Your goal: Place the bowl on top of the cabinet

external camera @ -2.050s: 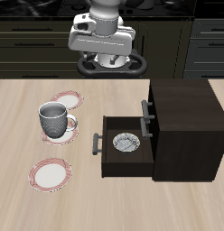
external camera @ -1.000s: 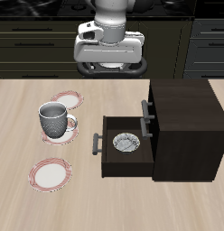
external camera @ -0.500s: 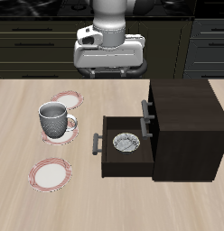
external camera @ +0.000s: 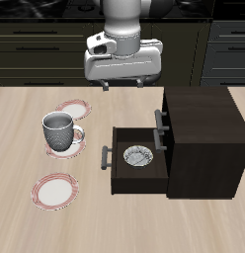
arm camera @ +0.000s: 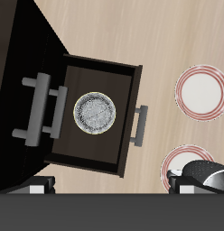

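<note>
Nothing is done yet: the bowl (external camera: 137,155) sits inside the cabinet's (external camera: 202,138) pulled-out drawer (external camera: 134,180). Your end effector (external camera: 122,83) hangs high, at twelve o'clock from the drawer; it is spread. You must descend, grasp, lift, and set the bowl on top.

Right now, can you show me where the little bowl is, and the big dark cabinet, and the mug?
bowl (arm camera: 93,113), wrist view, on its speckled inside, in the open drawer.
cabinet (external camera: 202,107), exterior view, on its flat top.
mug (external camera: 58,131), exterior view, on its grey side, below the rim.
</note>
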Available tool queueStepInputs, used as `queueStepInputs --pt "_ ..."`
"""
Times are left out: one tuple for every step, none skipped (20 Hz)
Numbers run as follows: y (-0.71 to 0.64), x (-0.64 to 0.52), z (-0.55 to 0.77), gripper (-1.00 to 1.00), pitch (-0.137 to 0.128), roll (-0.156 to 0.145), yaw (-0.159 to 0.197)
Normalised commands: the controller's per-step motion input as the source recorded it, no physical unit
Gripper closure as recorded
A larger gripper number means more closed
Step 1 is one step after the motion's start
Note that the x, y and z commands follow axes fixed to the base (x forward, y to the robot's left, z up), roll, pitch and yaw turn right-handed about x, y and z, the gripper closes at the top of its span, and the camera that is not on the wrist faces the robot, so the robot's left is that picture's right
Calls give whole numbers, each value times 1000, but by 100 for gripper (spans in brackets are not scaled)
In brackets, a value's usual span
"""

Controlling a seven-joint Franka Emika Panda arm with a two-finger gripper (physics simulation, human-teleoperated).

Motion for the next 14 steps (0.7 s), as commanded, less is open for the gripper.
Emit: queueStepInputs --pt "200 43 -76 -100 -7 18 197" --pt "167 24 -103 -100 6 14 110" --pt "227 -4 -218 -100 44 70 234" --pt "265 182 -255 -100 31 10 313" --pt "-44 68 -69 -100 11 -32 219" --pt "45 75 -12 -100 -51 -33 199" --pt "-16 106 -39 -100 55 65 175" --pt "-12 91 17 -100 -83 -104 290" --pt "44 127 -46 -100 8 59 328" --pt "-81 106 54 -100 7 -18 84" --pt "64 -20 -87 -100 -47 25 297" --pt "8 82 46 -100 19 62 82" --pt "197 -10 24 -100 -128 -2 320" --pt "54 89 15 -100 -138 -76 457"
